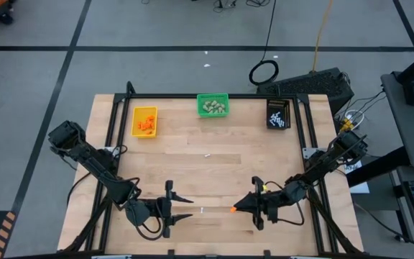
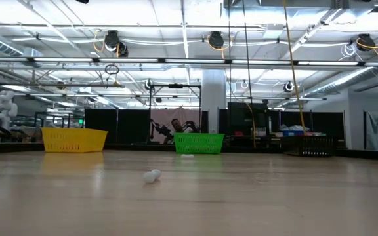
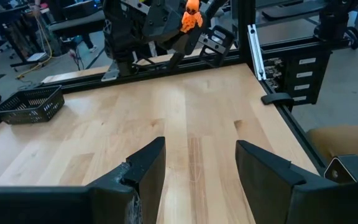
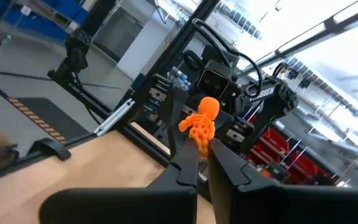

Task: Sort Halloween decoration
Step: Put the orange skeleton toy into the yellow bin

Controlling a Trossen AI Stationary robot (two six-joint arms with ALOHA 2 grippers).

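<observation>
R gripper (image 4: 202,163) clamped on orange figure (image 4: 200,127) above table's near edge, L gripper (image 1: 182,207) apart & empty; yellow bin (image 1: 144,121), green bin (image 1: 213,106), black bin (image 1: 279,114) part-filled, white bits (image 1: 207,155) left — nearly done, I'd say.

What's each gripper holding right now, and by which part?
Right gripper pinches an orange figure by its lower end, above the table. Left gripper is open, holding nothing.

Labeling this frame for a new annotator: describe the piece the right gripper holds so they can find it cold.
Start at the wooden table, near edge, right of centre, where the right gripper points toward the left arm. Pinched in its shut fingertips is a tiny orange figure with a round head. It is held in the gripper, unlike the orange pieces in the yellow bin.
</observation>
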